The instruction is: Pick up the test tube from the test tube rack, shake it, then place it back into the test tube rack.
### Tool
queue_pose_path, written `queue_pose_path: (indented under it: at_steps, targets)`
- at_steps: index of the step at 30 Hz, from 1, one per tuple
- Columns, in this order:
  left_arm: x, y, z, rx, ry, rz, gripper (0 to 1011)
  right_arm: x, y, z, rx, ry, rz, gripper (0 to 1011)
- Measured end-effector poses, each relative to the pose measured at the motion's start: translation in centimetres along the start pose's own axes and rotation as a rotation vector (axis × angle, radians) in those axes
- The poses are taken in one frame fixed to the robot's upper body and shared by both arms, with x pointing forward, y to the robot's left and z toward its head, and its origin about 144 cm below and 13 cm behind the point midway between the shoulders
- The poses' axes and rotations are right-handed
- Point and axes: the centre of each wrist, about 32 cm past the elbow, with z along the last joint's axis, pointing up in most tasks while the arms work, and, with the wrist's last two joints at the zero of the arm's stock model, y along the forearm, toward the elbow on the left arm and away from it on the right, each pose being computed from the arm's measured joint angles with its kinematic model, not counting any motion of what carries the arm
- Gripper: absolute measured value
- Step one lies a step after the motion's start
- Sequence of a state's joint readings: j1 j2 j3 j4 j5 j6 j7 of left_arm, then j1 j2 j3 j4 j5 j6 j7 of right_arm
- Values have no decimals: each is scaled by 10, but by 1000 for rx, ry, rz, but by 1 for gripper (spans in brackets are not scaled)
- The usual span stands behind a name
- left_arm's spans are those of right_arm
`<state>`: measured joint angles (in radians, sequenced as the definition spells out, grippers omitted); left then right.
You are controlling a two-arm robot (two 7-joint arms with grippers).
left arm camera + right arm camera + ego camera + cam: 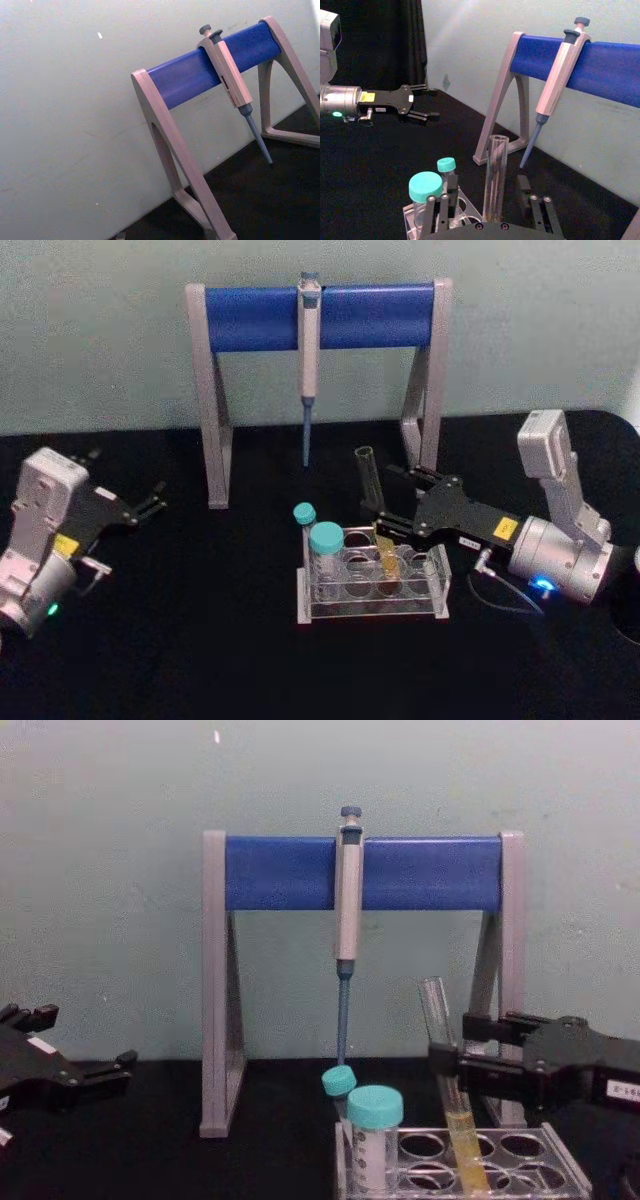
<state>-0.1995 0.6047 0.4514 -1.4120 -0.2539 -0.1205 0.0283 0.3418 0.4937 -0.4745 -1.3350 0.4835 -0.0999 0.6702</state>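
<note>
Two black fingers of the right gripper straddle the test tube partway up its length. The jaws are opening, with glass between them but no squeeze any more. The tube's foot sits in a hole of the clear rack on the black table, near the rack's middle. Its open mouth leans left and away.

The main risk is an uneven release. In the right wrist view one finger looks much nearer the glass than the other, so the nearer one could push the tube sideways as the hand backs away. That could lever the tube against the hole's edge, and thin glass could crack or tip the light rack. A snag on a leaning tube may also drag the rack along on the retreat. The tube has no cap, so a hard knock could throw out the yellow liquid. Two teal-capped tubes stand just left of the fingers, and the pipette hangs from the stand just beyond. A wide swing could strike either.

Which hole holds the foot is hard to read through the clear plastic. I cannot tell whether the closer finger touches the glass. The right wrist view cuts off the tube's lower part and the liquid.

Parked at the far left, the left gripper has its jaws spread and empty.
</note>
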Motion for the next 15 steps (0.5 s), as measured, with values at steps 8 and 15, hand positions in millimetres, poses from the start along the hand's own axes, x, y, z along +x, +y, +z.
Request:
queue_pose_path:
  at_steps: [8, 15]
  targets:
    - [0, 0, 0, 0, 0, 0, 1001, 0, 0, 0, 0, 0, 0, 919]
    - [0, 0, 0, 0, 0, 0, 1001, 0, 0, 0, 0, 0, 0, 1000]
